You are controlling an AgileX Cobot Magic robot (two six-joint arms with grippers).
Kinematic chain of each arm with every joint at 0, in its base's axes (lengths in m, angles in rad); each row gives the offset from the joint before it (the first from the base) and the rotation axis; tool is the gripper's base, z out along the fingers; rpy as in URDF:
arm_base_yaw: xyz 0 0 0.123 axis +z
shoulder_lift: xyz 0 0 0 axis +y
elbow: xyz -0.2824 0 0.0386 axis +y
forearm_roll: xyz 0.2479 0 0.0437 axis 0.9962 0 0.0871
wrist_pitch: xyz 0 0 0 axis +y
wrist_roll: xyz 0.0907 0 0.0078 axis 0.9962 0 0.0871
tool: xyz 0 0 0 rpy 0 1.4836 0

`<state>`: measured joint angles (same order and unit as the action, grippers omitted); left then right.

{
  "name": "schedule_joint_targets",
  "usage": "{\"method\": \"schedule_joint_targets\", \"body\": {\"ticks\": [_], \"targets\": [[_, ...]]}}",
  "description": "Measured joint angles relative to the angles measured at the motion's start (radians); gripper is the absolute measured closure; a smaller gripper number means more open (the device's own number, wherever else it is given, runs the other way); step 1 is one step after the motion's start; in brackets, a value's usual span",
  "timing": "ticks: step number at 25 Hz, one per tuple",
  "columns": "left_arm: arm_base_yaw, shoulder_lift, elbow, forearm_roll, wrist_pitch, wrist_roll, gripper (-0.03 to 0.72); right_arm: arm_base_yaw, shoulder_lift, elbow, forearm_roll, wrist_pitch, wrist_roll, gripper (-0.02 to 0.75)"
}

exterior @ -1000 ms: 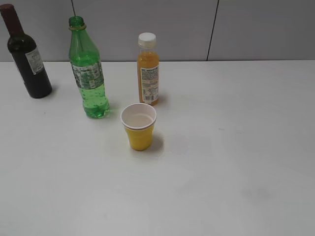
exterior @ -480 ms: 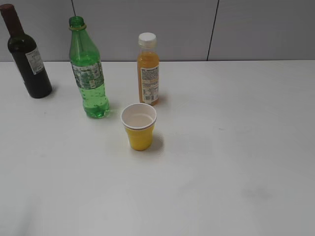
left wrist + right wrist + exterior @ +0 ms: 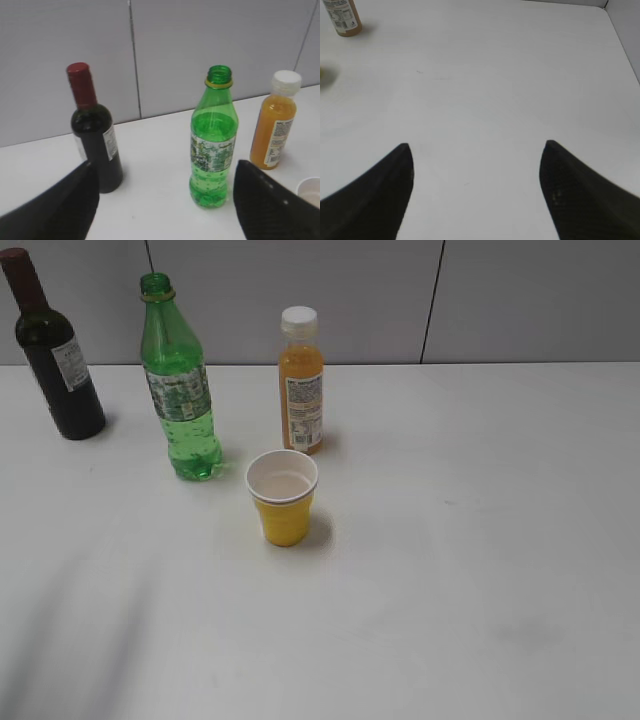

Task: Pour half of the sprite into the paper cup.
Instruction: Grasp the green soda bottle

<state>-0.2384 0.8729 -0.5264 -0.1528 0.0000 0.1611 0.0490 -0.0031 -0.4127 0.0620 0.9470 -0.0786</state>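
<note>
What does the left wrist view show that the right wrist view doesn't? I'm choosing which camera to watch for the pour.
Only the left wrist view shows the sprite, uncapped and upright, the wine bottle, a sliver of the paper cup, and the open left gripper. Only the right wrist view shows the open right gripper over bare table and the table's far right corner. Both show the orange juice bottle; the right view catches only its base.

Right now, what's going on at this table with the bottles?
Nothing is being held yet. The left pincer is open and faces the uncapped sprite, which stands upright beside the paper cup. The right pincer hangs open over bare table.
</note>
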Motion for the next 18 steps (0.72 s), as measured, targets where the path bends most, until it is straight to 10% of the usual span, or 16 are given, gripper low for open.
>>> {"method": "schedule_joint_targets", "body": {"ticks": [18], "targets": [[-0.054, 0.411, 0.047, 0.002, -0.496, -0.012, 0.071, 0.0, 0.0, 0.0, 0.005, 0.0, 0.0, 0.146]]}}
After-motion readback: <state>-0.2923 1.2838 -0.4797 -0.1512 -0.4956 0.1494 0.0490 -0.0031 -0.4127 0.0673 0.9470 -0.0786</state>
